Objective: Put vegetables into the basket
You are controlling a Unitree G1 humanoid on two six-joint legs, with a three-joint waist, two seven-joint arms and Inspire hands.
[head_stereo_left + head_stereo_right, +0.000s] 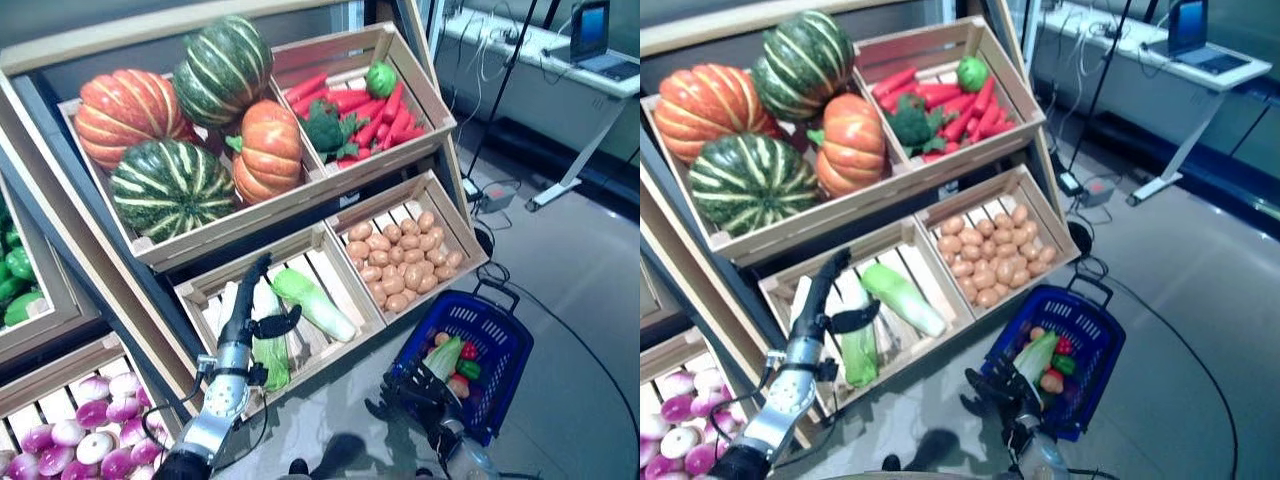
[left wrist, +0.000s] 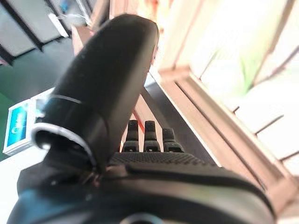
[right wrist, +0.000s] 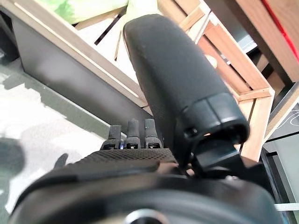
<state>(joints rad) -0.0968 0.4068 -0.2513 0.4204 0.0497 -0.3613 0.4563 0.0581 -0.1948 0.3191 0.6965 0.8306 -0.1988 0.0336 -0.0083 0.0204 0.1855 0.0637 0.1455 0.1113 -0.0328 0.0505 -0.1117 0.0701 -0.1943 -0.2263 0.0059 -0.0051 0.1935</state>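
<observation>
A blue basket (image 1: 508,345) stands on the floor below the potato crate (image 1: 400,255). It holds a pale green cabbage (image 1: 444,356), a red and a green pepper and a few small pieces. My right hand (image 1: 412,390) is at the basket's near left corner, fingers spread and open, holding nothing. My left hand (image 1: 240,320) reaches up into the cabbage crate (image 1: 196,293) with straight fingers, lying over a long cabbage (image 1: 268,352). Its thumb (image 1: 282,322) points toward a second cabbage (image 1: 313,303). The left wrist view shows its thumb (image 2: 103,93), three fingertips and the crate slats.
Striped green and orange pumpkins (image 1: 170,185) fill the upper left crate. Carrots, broccoli and a green pepper (image 1: 355,105) fill the upper right one. Purple-white onions (image 1: 85,425) lie at lower left. A white desk with a laptop (image 1: 592,40) and floor cables stand at far right.
</observation>
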